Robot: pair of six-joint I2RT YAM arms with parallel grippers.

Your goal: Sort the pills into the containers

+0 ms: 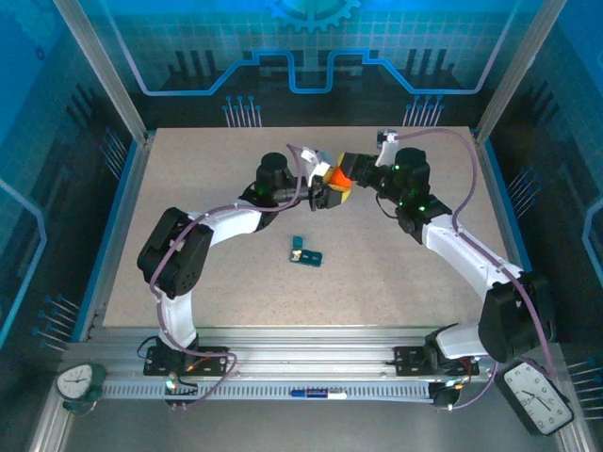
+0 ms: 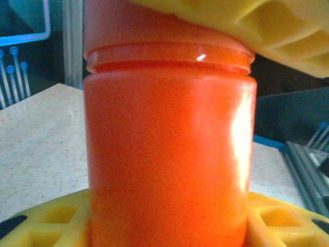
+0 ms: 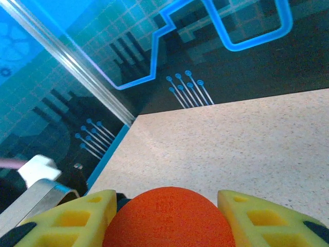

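Observation:
An orange pill bottle hangs above the back middle of the table, held between both arms. My left gripper is shut on its body; the bottle stands between the yellow fingers. My right gripper is shut on the bottle's orange cap, its yellow fingers pressed against both sides. One of those fingers crosses the top of the left wrist view. The dark-teal containers lie on the table nearer the arms. The pills are hidden.
The speckled beige table has blue rails along its left side and right side. Beyond the back edge stands a dark backdrop with blue line patterns. Two clocks sit by the front corners.

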